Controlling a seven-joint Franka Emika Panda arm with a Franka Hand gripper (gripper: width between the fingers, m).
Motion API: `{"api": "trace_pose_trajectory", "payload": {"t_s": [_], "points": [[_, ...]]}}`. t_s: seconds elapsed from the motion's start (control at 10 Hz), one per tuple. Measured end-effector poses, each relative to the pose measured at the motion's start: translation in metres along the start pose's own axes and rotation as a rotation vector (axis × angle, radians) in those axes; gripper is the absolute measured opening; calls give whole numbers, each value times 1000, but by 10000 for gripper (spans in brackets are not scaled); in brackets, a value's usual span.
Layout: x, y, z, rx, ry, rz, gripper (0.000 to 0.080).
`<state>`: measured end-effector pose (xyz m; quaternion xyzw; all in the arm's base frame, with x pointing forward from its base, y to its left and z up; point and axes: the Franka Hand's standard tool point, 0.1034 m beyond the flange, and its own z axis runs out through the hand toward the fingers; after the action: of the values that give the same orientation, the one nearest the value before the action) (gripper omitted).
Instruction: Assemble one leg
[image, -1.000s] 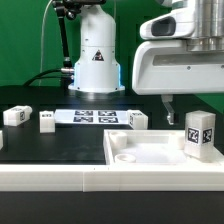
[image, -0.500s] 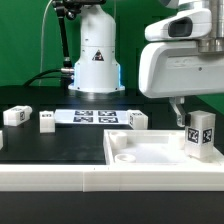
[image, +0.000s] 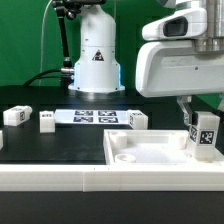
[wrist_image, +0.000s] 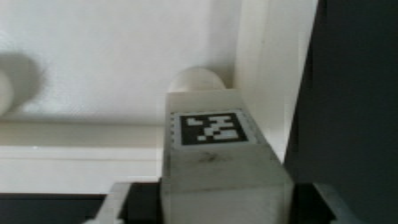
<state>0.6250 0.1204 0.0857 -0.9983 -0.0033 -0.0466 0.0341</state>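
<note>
In the exterior view, the two-finger gripper (image: 203, 128) pinches the small white plastic block-shaped leg (image: 207, 135), upright at the large flat white square tabletop's (image: 150, 155) corner on the exterior view's right. The black counter (image: 30, 145) carries the tabletop. In the wrist view, the gripper (wrist_image: 222, 200) clamps the leg (wrist_image: 222, 160) above the tabletop (wrist_image: 89, 110), near its round corner socket (wrist_image: 205, 75).

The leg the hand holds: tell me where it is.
Exterior view's far right: the leg stands upright at the white tabletop's edge there, gripped by the hand.
</note>
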Motion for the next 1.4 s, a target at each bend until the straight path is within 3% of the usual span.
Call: {"api": "trace_pose_trajectory", "payload": {"t_s": [0.2,0.6,0.7,0.9,1.1,1.2,1.3,1.4], "points": [[1,3,0,13,5,296,294],[-2,1,2,-4,10,893,295],[-2,1,2,-14,11,981,295],[0,7,1,3,6,1042,295],[-1,6,1,3,5,1050,295],[0,6,1,3,5,1038,472],[0,8,1,3,6,970,587],[0,8,1,0,4,868,587]]}}
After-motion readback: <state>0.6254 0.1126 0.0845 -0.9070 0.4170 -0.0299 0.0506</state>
